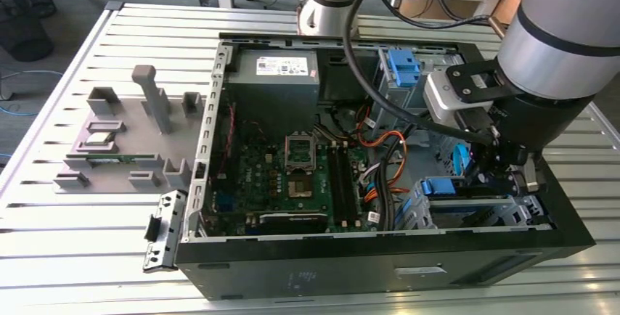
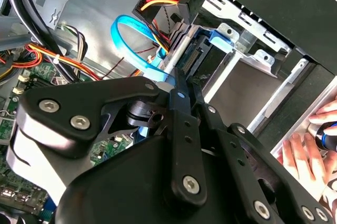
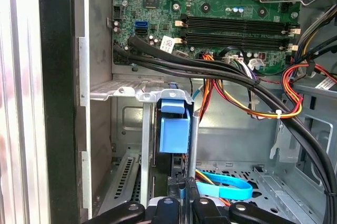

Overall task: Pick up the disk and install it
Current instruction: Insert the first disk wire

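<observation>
The disk (image 3: 174, 132) stands on edge in a slot of the metal drive cage (image 3: 118, 91), its blue rail end facing the motherboard. In the second wrist view the disk (image 2: 181, 50) shows as a thin silver edge with a blue rail, partly inside the drive cage (image 2: 258, 58). My gripper (image 3: 187, 196) is shut on the disk's near edge, and the gripper (image 2: 181, 84) pinches that same edge in the second wrist view. In the exterior view the gripper (image 1: 499, 173) reaches down into the case's front corner, beside the disk's blue rail (image 1: 438, 186).
The open computer case (image 1: 388, 257) lies on a slatted table. Inside are the motherboard (image 1: 290, 170), a grey power supply (image 1: 276, 75), a bare blue bracket (image 1: 402, 64) and cable bundles (image 3: 237, 81). A blue flat cable (image 2: 126, 45) loops near the disk. A person's hand (image 2: 310, 153) rests outside the case.
</observation>
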